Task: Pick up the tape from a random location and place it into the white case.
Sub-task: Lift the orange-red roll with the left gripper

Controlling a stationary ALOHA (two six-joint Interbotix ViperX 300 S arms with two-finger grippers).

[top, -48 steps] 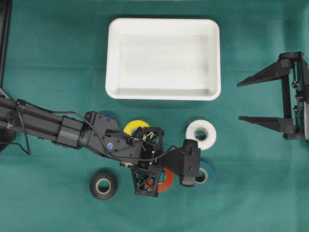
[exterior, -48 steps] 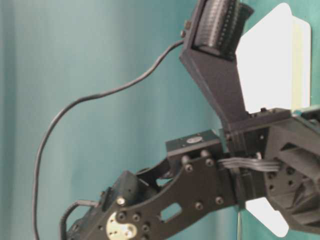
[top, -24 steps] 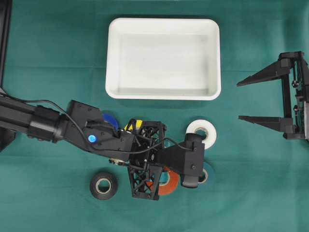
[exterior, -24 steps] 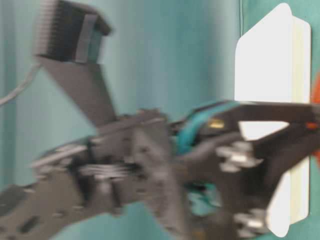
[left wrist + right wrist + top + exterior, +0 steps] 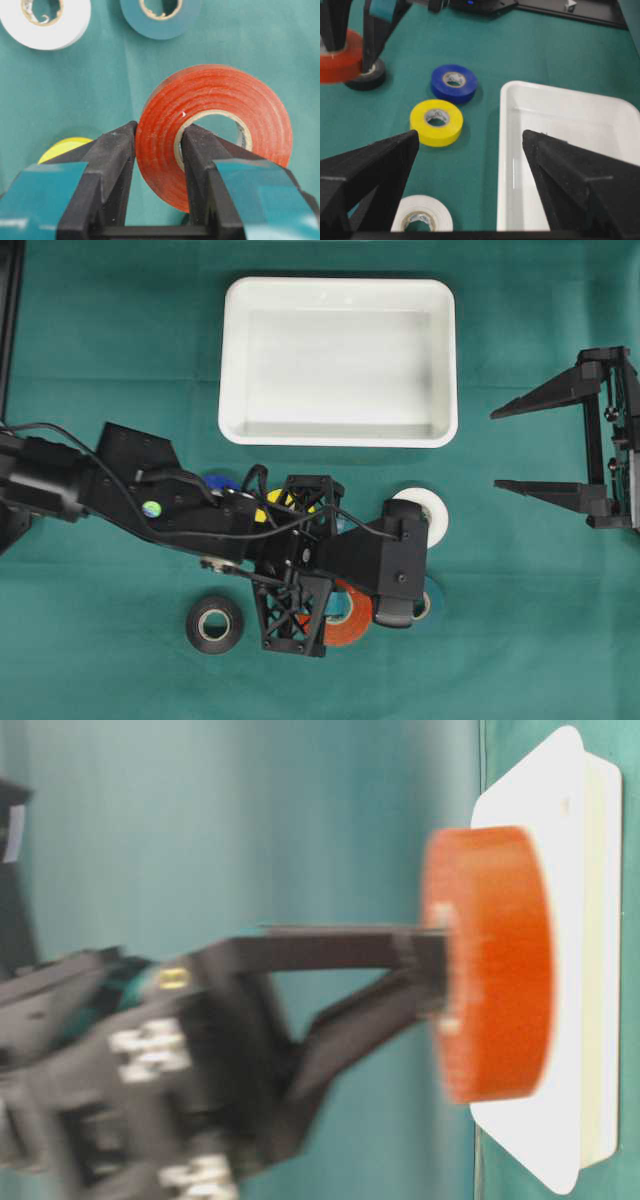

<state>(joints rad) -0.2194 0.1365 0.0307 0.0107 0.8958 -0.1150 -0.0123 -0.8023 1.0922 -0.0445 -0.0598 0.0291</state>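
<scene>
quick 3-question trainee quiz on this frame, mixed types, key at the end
1. True or false: the left tool is shut on the orange tape.
2. How do its fingers sit on the roll? A) both outside the rim B) one through the core, one on the outer rim C) both inside the core
3. The white case holds ____ rolls of tape.

Key: 1 true. 2 B. 3 no. The right tool stands open, apart from the tapes.

Overhead looks down; wrist views close, forward.
</scene>
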